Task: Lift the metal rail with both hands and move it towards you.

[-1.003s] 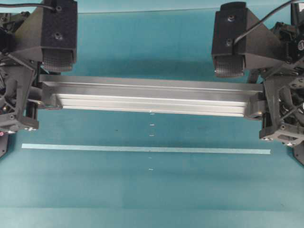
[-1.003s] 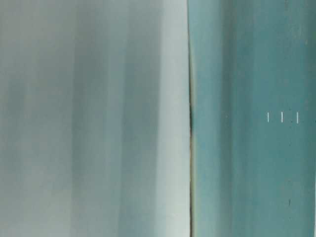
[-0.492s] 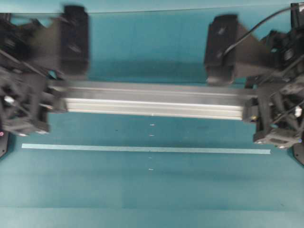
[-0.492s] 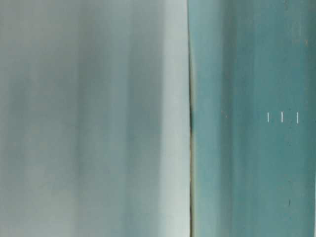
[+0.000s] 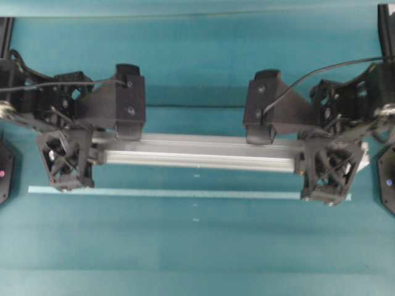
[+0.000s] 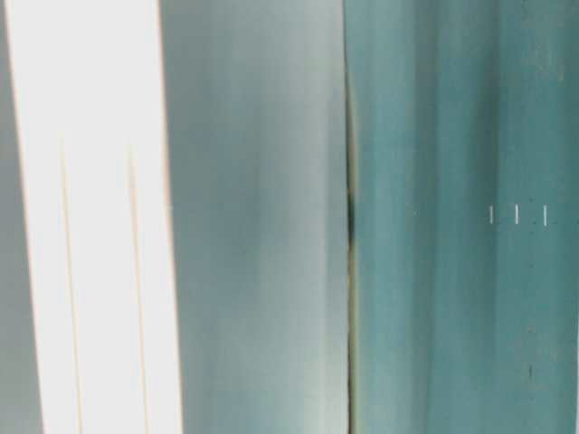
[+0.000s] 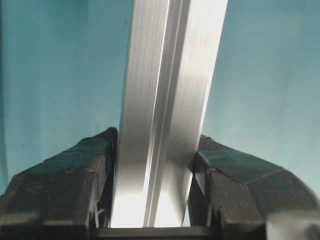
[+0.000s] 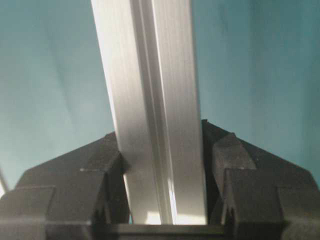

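Observation:
The metal rail (image 5: 203, 154) is a long grooved silver bar lying across the middle of the overhead view, just behind the tape strip. My left gripper (image 5: 102, 148) is shut on its left end and my right gripper (image 5: 299, 154) is shut on its right end. In the left wrist view the rail (image 7: 165, 100) runs away between the black fingers (image 7: 75, 175), which press its two sides. The right wrist view shows the same grip on the rail (image 8: 150, 90). Teal table shows under the rail in both wrist views. In the table-level view, a bright lined band (image 6: 90, 217) fills the left.
A thin pale tape strip (image 5: 185, 193) lies across the teal table (image 5: 197, 259) just in front of the rail. Small white marks (image 5: 196, 176) sit near the middle and also show in the table-level view (image 6: 516, 215). Arm bases stand at both side edges.
Both grippers have lowered the rail toward the table; its front edge now looks close to the strip. A bright band has appeared at the left of the table-level view.

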You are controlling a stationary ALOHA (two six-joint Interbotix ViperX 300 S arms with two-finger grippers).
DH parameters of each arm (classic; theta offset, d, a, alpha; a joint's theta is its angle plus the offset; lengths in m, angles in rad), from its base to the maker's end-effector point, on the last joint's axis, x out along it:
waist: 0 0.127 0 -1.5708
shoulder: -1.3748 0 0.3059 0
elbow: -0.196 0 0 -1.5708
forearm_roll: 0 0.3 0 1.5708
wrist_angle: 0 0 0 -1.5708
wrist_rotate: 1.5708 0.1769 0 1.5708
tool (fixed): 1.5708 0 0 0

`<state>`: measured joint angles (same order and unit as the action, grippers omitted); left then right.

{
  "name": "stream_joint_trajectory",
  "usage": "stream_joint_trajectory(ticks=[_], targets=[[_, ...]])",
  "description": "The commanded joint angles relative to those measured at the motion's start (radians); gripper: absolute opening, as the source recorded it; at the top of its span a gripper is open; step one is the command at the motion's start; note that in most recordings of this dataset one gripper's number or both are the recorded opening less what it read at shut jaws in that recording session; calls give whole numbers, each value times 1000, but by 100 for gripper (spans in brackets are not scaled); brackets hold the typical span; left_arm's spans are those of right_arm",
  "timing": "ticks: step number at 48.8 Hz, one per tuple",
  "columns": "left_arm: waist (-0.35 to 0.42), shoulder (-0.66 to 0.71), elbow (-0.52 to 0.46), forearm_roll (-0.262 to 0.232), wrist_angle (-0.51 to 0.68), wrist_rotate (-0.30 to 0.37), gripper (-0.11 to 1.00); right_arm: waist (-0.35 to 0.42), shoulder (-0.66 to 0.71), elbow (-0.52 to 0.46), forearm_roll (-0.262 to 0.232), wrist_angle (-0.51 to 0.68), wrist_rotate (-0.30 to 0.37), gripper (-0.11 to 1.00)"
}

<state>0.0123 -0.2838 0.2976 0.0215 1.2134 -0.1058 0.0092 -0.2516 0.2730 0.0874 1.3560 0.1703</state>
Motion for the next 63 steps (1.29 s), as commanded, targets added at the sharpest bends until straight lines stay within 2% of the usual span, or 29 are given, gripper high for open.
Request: stream_joint_trajectory(ticks=[1,9,19,27,40,52,63], targets=[[26,-2,8,6,-55,-21,31,-6,-5,31,-8,-57,8,40],[26,21,104,6,-173,-35,31,-6,20,133,-15,-138,3,40],[25,66,212,6,-313,-94,31,-2,51,224,-15,-293,-2,40],[26,94,267,6,-397,-95,31,0,80,298,-15,-402,-5,40],[28,161,339,6,-495,-100,31,2,129,368,-17,-537,-35,40],[25,206,380,6,-583,-103,31,8,190,390,-17,-614,-58,40],[20,227,393,6,-606,-103,31,21,233,420,-15,-683,-58,40]])
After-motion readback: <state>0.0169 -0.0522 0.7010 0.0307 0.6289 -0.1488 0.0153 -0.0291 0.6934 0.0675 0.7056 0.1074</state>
